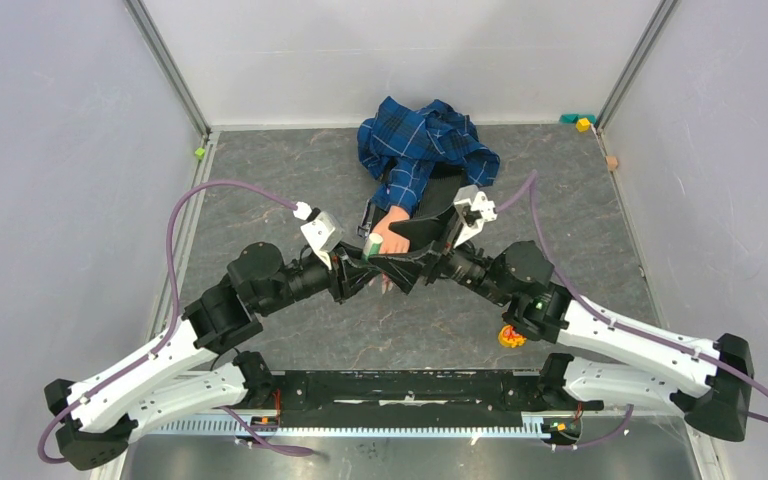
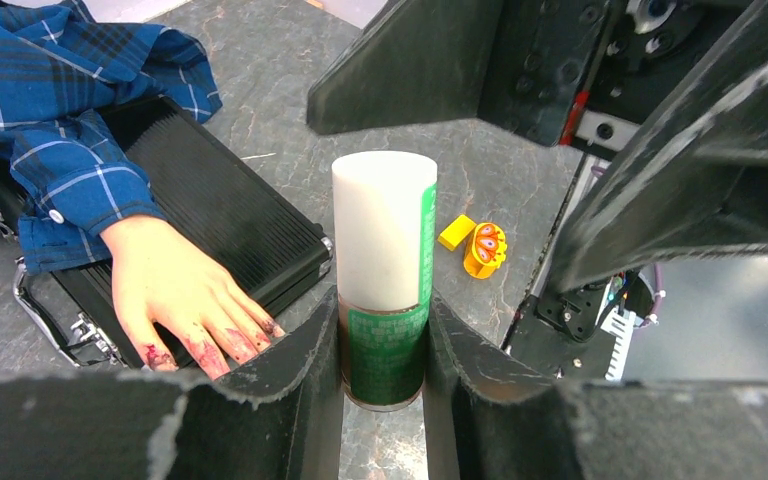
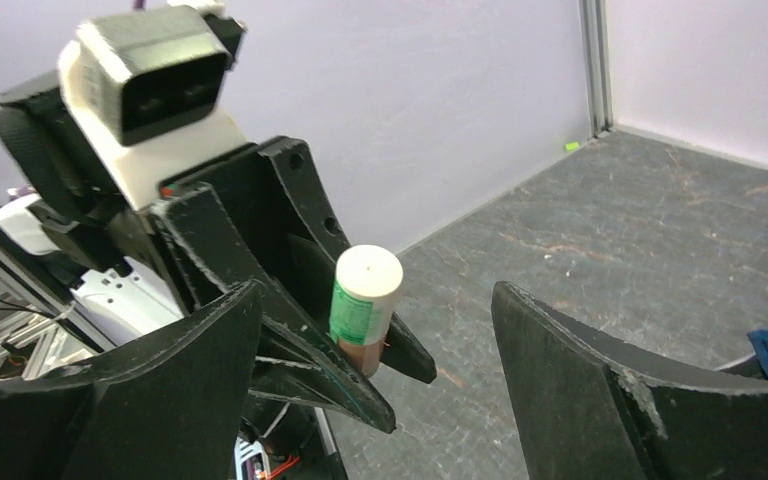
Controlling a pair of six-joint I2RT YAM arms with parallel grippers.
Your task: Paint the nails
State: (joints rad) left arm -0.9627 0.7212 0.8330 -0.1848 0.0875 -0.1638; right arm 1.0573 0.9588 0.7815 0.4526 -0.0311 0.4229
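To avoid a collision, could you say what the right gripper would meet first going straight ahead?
Most likely the white-capped bottle shut in the left gripper, dead ahead; exact depth is unclear.

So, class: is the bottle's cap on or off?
On: the white cap sits atop the bottle clamped in the left claw.

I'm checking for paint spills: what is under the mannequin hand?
The pale mannequin hand in the blue plaid sleeve rests on a black ribbed case lying on the grey table; its red-stained fingertips reach the case's near edge. The case surface beneath palm and sleeve is hidden.
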